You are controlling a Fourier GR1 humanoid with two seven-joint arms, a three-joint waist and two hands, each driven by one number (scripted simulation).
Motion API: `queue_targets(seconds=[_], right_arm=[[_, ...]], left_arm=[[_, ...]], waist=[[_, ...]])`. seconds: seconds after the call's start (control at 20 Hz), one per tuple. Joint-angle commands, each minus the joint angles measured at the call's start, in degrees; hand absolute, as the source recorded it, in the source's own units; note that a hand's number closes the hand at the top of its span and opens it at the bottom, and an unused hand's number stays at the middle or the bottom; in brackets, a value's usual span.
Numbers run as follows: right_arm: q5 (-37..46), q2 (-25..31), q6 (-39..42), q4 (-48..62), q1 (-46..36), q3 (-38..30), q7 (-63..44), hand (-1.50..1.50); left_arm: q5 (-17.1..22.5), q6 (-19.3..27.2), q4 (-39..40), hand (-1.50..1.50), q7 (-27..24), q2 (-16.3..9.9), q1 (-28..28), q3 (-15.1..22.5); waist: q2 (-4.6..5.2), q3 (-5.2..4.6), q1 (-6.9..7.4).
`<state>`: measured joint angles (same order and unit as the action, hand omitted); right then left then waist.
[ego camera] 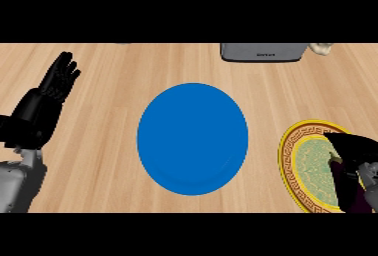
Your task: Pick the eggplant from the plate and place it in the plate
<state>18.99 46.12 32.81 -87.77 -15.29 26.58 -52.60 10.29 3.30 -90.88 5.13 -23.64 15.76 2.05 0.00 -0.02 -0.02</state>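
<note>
A dark purple eggplant lies on the right side of the yellow-rimmed patterned plate at the view's right edge. My right hand is over that plate, its fingers curled round the eggplant's upper part and hiding some of it. An empty blue plate sits in the middle of the wooden counter, to the left of the patterned plate. My left hand rests open at the far left, fingers up, well away from both plates.
A grey appliance stands at the counter's far edge, right of centre, with a small beige object beside it. Bare wood lies between the blue plate and the left hand.
</note>
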Motion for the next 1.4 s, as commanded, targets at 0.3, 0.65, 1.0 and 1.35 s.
queue_targets(seconds=[0.3,0.65,1.0,1.35], right_arm=[[5.8,-5.8,3.7,1.6,4.6,-2.4,-2.1,-1.5],[13.9,-6.7,3.1,8.2,5.7,-2.2,3.0,-1.5],[23.6,-5.3,-11.0,10.0,4.3,-3.0,18.0,1.5],[25.8,-15.2,-26.2,-1.8,17.5,-9.2,-7.6,1.5]], left_arm=[[-0.1,-3.4,-2.8,0.0,2.4,0.7,-1.1,-3.2],[-3.2,-4.0,3.7,0.0,-0.9,2.9,2.9,-3.5],[-3.7,-4.3,-0.7,0.0,-0.1,3.0,-0.7,-3.9],[-4.5,-1.8,1.4,0.0,0.5,1.9,-3.9,-6.7]], waist=[[-0.07,0.01,0.16],[0.07,0.01,-0.07],[0.0,0.05,0.35],[-3.11,-0.28,-9.15]])
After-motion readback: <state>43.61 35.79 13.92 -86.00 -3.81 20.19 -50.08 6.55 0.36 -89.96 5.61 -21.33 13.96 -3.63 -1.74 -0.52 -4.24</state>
